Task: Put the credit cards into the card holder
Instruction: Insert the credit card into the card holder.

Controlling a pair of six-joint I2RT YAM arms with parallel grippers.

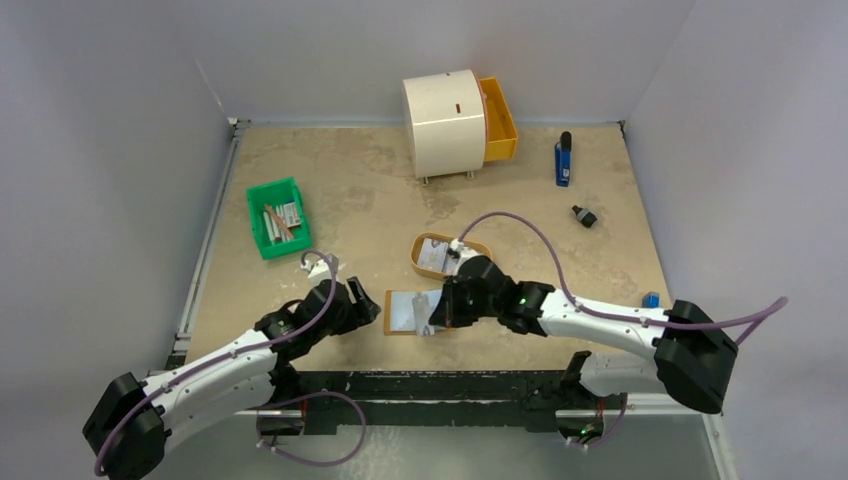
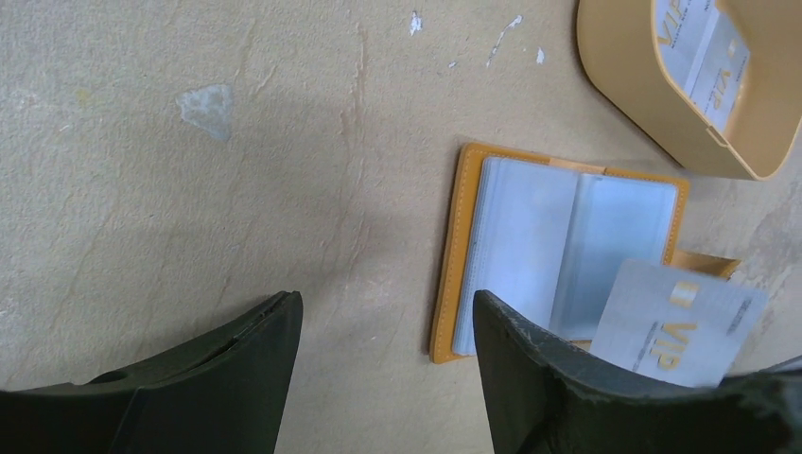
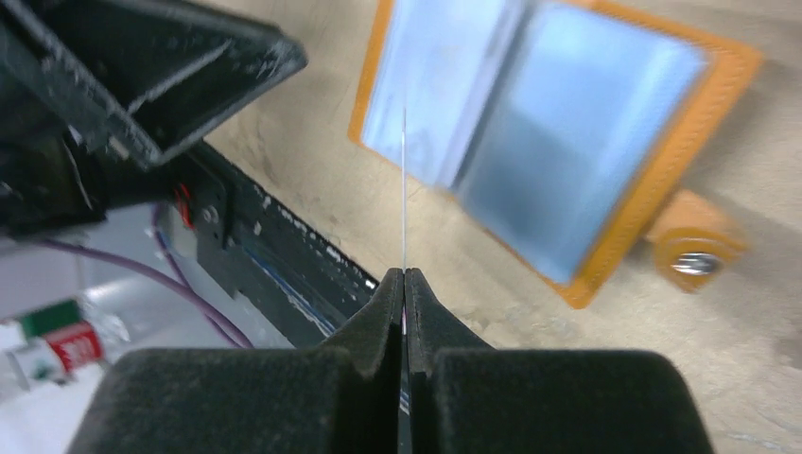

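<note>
The card holder (image 1: 400,312) lies open and flat near the table's front edge, its clear sleeves facing up; it also shows in the left wrist view (image 2: 558,251) and the right wrist view (image 3: 567,123), snap tab (image 3: 695,257) beside it. My right gripper (image 1: 445,305) is shut on one credit card (image 2: 676,322), edge-on in its own view (image 3: 404,189), held over the holder's right part. More credit cards (image 2: 705,47) lie in the oval tan tray (image 1: 480,245). My left gripper (image 2: 388,312) is open and empty, just left of the holder.
A green bin (image 1: 262,195) with sticks stands at the left. A white cabinet (image 1: 445,122) with an orange drawer (image 1: 498,120) is at the back. A blue object (image 1: 563,160) and a small black object (image 1: 584,216) lie at the right.
</note>
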